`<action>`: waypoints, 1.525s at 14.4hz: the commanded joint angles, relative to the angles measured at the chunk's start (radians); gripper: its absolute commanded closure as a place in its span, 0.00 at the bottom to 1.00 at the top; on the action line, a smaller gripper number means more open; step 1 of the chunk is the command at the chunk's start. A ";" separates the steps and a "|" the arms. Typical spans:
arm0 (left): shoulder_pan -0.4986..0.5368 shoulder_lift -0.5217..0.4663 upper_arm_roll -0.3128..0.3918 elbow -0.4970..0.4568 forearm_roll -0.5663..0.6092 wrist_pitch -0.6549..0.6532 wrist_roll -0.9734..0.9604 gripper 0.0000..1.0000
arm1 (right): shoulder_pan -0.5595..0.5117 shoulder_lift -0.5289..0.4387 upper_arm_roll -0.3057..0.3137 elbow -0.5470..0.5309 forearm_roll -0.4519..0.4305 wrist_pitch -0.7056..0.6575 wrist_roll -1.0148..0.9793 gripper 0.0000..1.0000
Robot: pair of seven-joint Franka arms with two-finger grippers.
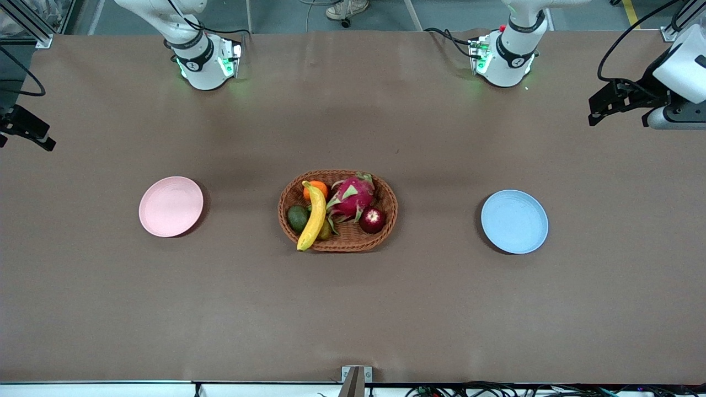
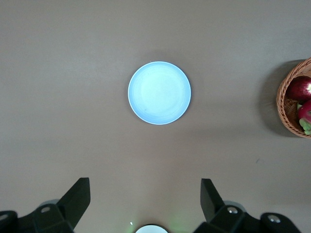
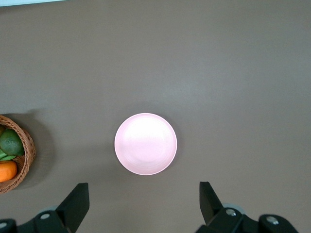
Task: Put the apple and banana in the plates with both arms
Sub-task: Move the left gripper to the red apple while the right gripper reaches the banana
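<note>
Front view: brown counter (image 1: 110,309) with a wicker basket (image 1: 386,220) at its middle, a plate set off toward each arm's end.
Banana (image 1: 314,218): in the basket, lying over the other fruit on the side toward the right arm, so likely that arm's pick.
Apple (image 1: 372,219): in the basket on the side toward the left arm, beside the dragon fruit (image 1: 352,197); seen also at the edge of the left wrist view (image 2: 300,89).
Other fruit: orange (image 1: 318,189) and avocado (image 1: 298,218) beside the banana, not part of the task.
Pink plate (image 1: 171,207): bare, toward the right arm's end, well apart from the basket.
Blue plate (image 1: 514,221): bare, toward the left arm's end, well apart from the basket.
Left tool (image 2: 145,199): high over the counter, looking down on the blue plate (image 2: 159,92); fingers spread wide, holding nothing.
Right tool (image 3: 144,203): high over the counter, looking down on the pink plate (image 3: 146,143); fingers spread wide, holding nothing.
Layout reasoning: one plate per arm, fruit between, so each arm can reach in without crossing the other.
Progress: nothing moved yet by the look of it; both fruits to be lifted out.
Risk: apple sits tight against the dragon fruit and basket wall, little room for fingers.
</note>
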 commanded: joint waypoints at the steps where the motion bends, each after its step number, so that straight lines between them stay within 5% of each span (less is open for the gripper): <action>1: -0.003 0.007 -0.003 0.024 0.001 -0.021 0.014 0.00 | -0.006 -0.013 0.005 -0.007 -0.018 -0.003 -0.007 0.00; 8: -0.019 0.061 -0.011 0.027 0.004 0.001 -0.001 0.00 | -0.003 -0.013 0.005 -0.007 -0.016 0.002 -0.007 0.00; 11: -0.025 0.124 -0.066 0.018 -0.007 0.102 -0.033 0.00 | -0.006 -0.004 0.005 -0.005 -0.016 0.006 -0.005 0.00; 14: -0.048 0.204 -0.121 0.021 -0.001 0.179 -0.218 0.00 | -0.009 0.014 0.005 -0.004 -0.006 0.029 -0.004 0.00; 22: -0.230 0.444 -0.124 0.022 -0.007 0.422 -0.582 0.00 | 0.146 0.198 0.009 0.039 0.004 0.029 -0.030 0.00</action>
